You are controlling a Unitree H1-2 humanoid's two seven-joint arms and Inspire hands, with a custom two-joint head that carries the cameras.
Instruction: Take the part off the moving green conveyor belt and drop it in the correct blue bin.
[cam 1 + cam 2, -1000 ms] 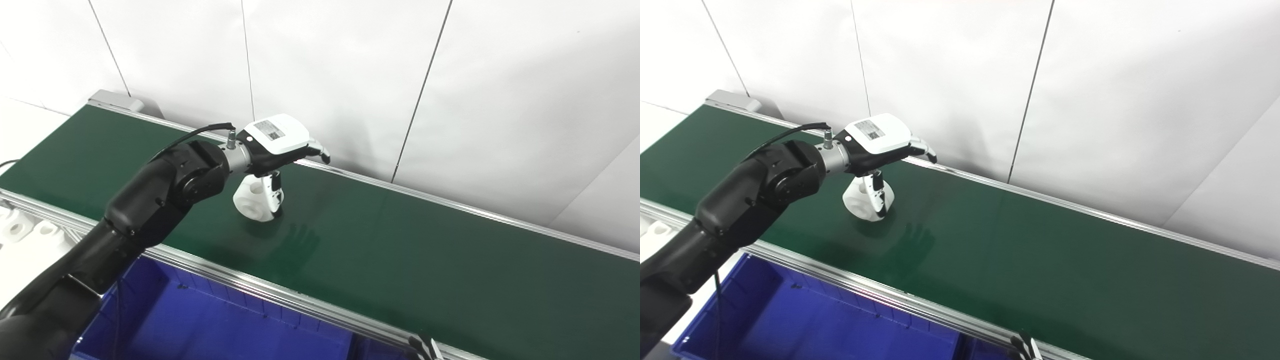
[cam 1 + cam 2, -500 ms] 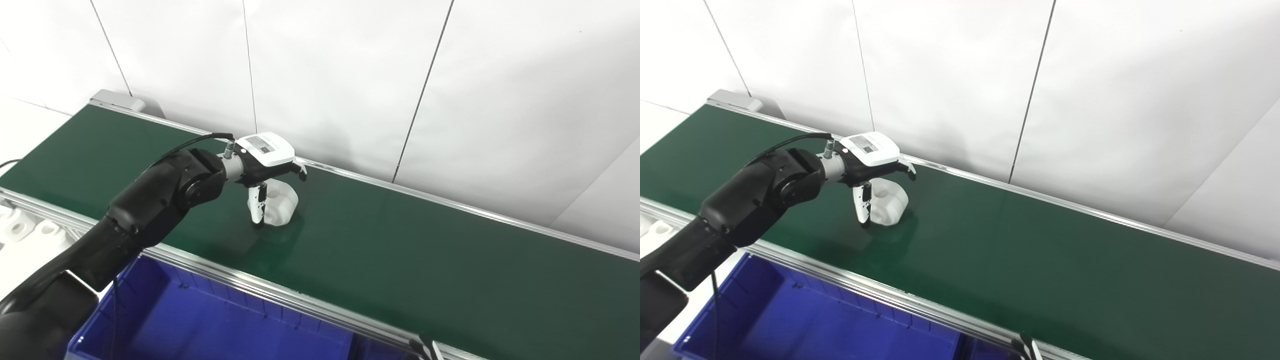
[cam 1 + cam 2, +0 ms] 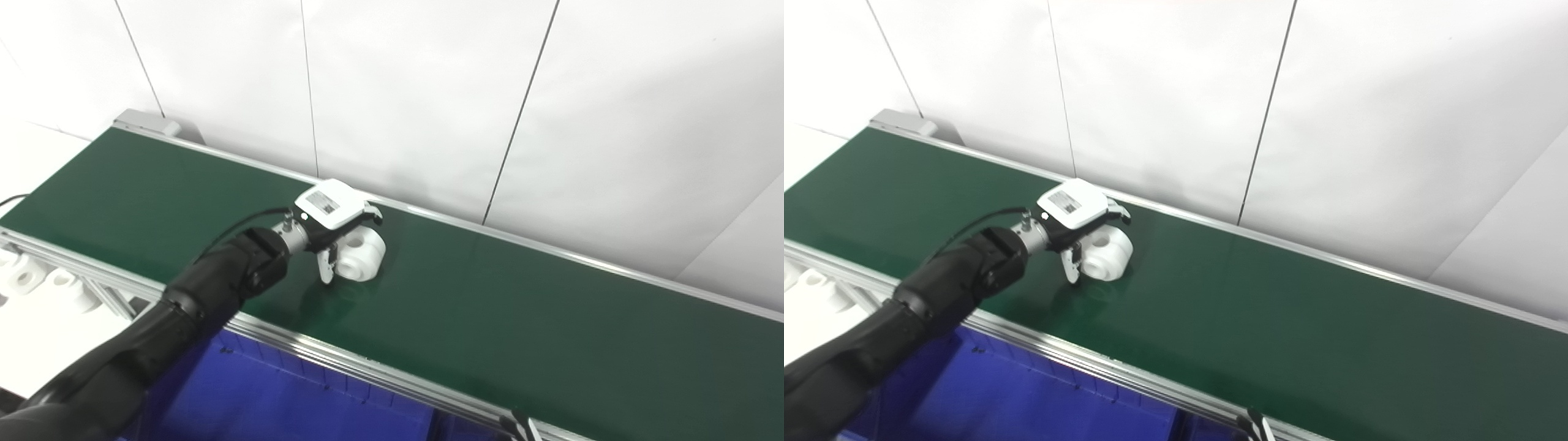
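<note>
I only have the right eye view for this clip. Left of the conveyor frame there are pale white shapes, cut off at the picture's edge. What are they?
Observer: The left eye view shows more of them. They are at least two white parts with round holes, lying beside the conveyor frame, off the green belt.
Operator: Anything else out on that side that I'm missing?
Observer: Yes. A thin black cable comes in at the far left edge, on the white surface beside the belt's near corner.
</note>
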